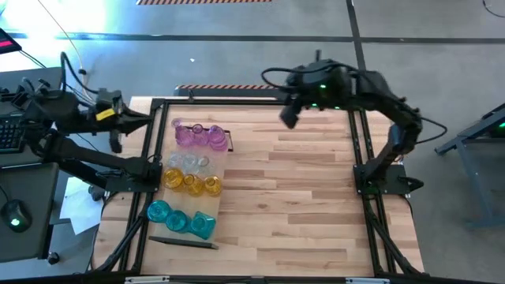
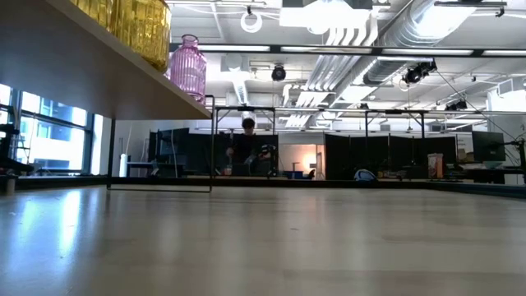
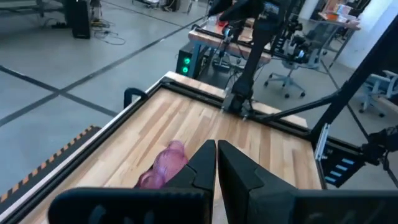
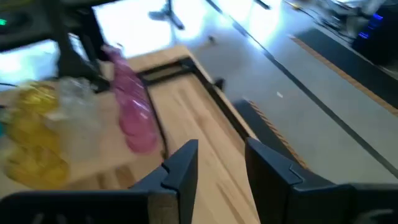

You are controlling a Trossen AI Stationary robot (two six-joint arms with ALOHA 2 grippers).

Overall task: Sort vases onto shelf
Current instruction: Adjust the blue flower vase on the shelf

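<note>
Vases (image 1: 189, 180) fill the shelf (image 1: 225, 158) along the table's (image 1: 300, 205) left edge; left gripper (image 3: 216, 163) closed, right gripper (image 4: 221, 163) parted, both empty.

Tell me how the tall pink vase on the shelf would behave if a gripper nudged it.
The pink vase looks tall and narrow, so it would probably tip rather than slide. It seems to be ribbed glass, likely hard, smooth and breakable. The clear vases stand close by, so a fall might knock them.

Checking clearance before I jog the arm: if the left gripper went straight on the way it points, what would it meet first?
Probably the pink vases. They sit just beyond the shut left gripper, with bare tabletop past them. Its height over them is unclear, so it might pass above.
</note>
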